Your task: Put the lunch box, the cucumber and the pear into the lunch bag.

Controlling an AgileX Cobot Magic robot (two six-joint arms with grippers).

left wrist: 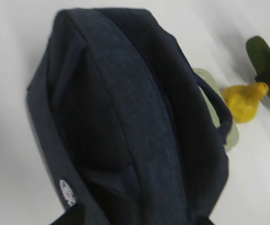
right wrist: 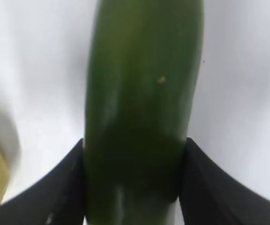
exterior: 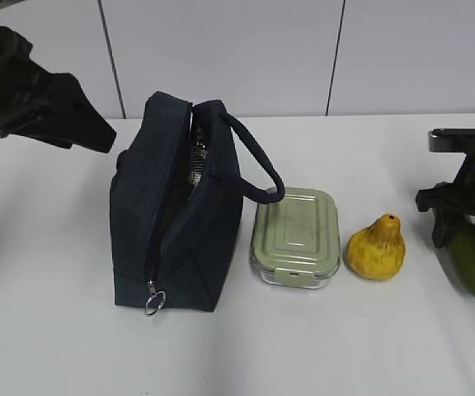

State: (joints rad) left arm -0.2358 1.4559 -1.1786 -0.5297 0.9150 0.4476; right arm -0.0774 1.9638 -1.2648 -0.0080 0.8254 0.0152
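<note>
Right gripper (right wrist: 132, 178) clamped on the cucumber (right wrist: 142, 93), one black finger (right wrist: 55, 192) pressed against each flank in the right wrist view, cucumber running straight ahead from the jaws over the white table (right wrist: 247, 70). In the exterior view, same right gripper (exterior: 466, 216) down at the table's right edge, cucumber (exterior: 473, 262) poking out below it toward the camera. Just to its left, pear (exterior: 377, 249) standing upright, apart from the fingers. Further left, lunch box (exterior: 296, 236) flat on the table (exterior: 48, 330), lid on, just beside the pear. Beyond that, lunch bag (exterior: 178, 210) upright, zipper open at the top, foil lining showing, loop handle drooping over the lunch box's back left corner. Left gripper (exterior: 48, 107) raised, up and left of the bag; part open. Left wrist view filled by the bag (left wrist: 125, 126).
</note>
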